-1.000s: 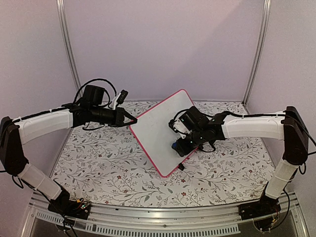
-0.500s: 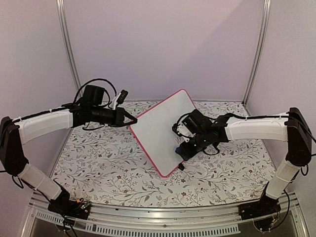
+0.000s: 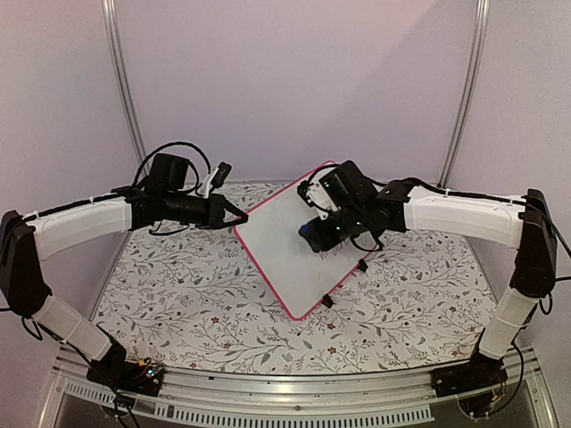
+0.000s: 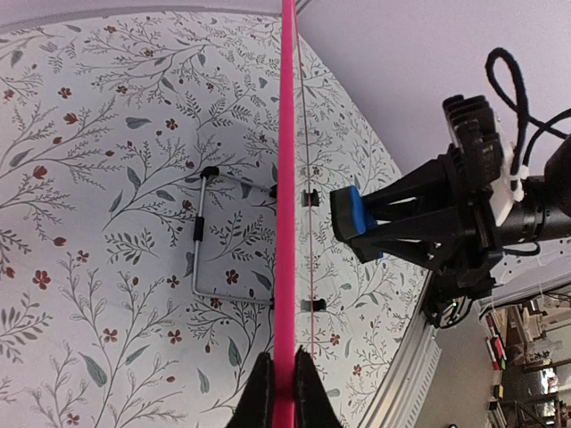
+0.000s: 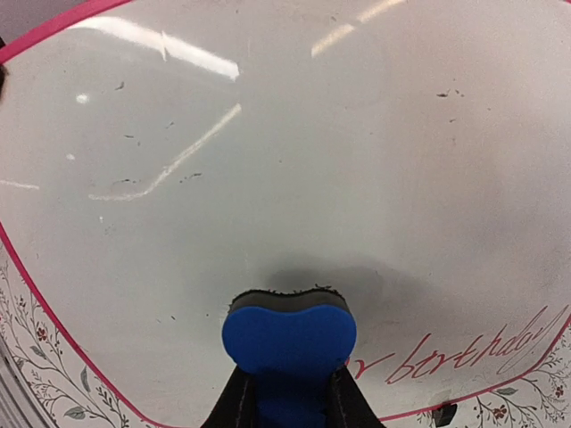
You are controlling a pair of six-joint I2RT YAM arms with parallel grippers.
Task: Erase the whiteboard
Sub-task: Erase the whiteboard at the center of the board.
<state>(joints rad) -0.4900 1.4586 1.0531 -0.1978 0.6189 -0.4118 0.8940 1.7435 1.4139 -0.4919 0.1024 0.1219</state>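
White cloth printed with grey sprigs and small red flowers covers the table. In the middle of it the whiteboard, pink-red at the frame, stands tilted with one corner low towards the near edge and another raised towards the back wall.

The left gripper reaches in from the left and is clamped on the frame at the board's left corner; its wrist view shows both fingers pressed on the pink edge. The right gripper faces the upper half of the white surface, closed around a blue eraser. The eraser's dark felt face sits close to the board, though contact cannot be told.

A wire stand juts from the board's back. Red handwriting runs along one edge, and dark flecks dot the wiped area.
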